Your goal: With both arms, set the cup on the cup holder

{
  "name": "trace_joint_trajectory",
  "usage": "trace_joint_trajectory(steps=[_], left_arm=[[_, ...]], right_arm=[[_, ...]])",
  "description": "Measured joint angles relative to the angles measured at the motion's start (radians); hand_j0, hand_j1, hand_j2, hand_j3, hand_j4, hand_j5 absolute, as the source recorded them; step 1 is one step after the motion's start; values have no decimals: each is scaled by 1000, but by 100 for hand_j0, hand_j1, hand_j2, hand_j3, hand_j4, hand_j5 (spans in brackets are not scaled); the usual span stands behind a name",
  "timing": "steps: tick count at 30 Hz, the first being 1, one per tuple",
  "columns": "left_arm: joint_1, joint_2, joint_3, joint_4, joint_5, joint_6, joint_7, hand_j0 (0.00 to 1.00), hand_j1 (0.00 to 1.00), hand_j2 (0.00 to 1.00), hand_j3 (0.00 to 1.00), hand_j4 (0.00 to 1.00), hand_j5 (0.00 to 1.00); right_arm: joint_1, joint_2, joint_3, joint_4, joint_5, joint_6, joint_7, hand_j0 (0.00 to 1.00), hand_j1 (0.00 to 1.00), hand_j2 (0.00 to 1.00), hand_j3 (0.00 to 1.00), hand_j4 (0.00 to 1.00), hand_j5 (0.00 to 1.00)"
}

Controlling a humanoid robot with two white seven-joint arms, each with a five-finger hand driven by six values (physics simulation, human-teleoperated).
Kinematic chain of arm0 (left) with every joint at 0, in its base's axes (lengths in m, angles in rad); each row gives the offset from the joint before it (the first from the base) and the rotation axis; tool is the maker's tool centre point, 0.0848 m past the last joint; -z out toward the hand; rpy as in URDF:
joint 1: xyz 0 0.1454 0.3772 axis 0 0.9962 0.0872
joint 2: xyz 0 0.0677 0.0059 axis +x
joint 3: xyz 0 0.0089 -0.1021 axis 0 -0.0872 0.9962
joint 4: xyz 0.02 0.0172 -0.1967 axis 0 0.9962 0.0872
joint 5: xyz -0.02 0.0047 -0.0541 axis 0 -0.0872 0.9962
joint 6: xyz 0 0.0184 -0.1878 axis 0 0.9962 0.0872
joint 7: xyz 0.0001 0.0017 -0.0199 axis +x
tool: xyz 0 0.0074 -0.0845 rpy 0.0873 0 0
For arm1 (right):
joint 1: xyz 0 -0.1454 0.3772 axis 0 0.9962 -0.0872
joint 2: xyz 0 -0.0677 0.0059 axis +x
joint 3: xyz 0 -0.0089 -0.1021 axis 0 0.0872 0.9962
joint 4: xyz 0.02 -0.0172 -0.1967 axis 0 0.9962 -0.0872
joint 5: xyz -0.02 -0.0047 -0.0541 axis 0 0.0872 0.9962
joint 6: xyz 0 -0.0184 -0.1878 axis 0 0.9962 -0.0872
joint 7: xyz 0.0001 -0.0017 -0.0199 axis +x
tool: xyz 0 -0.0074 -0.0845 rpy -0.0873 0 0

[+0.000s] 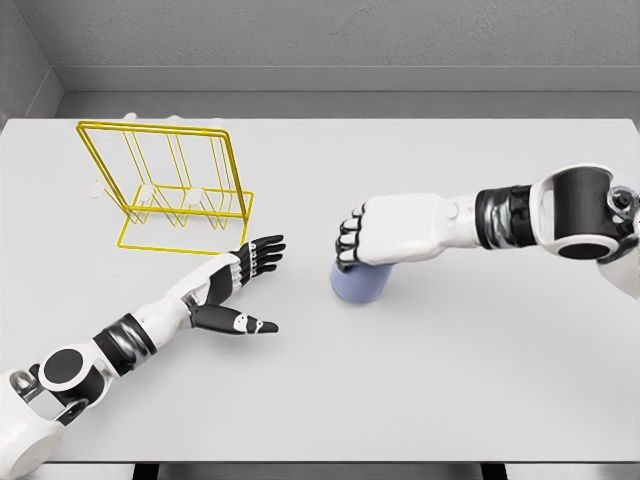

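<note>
Cup [357, 284]: pale lavender-blue, plain cylinder, upright mid-table, well right of yellow wire cup holder [165, 187]. Right hand [372, 236] curled over its top, gripping. Left hand [240, 285] spread flat, empty, nr holder's base.

A white table [420, 400] fills most of the view, its top plain and flat. Behind its far edge runs a grey floor strip [350, 103], then a grey wall [330, 35] above.
</note>
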Motion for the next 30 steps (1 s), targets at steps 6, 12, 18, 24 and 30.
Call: trace_joint_trajectory(steps=[6,12,18,24,30], left_arm=[[0,-1,1,0,0,0,0,100,100,100,100,100,100],[0,-7,2,0,0,0,0,100,100,100,100,100,100],[0,-8,4,0,0,0,0,100,100,100,100,100,100],[-9,-8,5,5,1,0,0,100,100,100,100,100,100],[-20,-9,10,25,3,0,0,100,100,100,100,100,100]], right_arm=[[-11,37,20,0,0,0,0,52,52,52,52,52,52],[-11,53,37,0,0,0,0,99,99,99,99,99,99],[-11,55,33,1,2,0,1,100,100,100,100,100,100],[-12,55,6,1,1,0,1,100,100,100,100,100,100],[-5,41,-127,1,-98,0,1,100,100,100,100,100,100]])
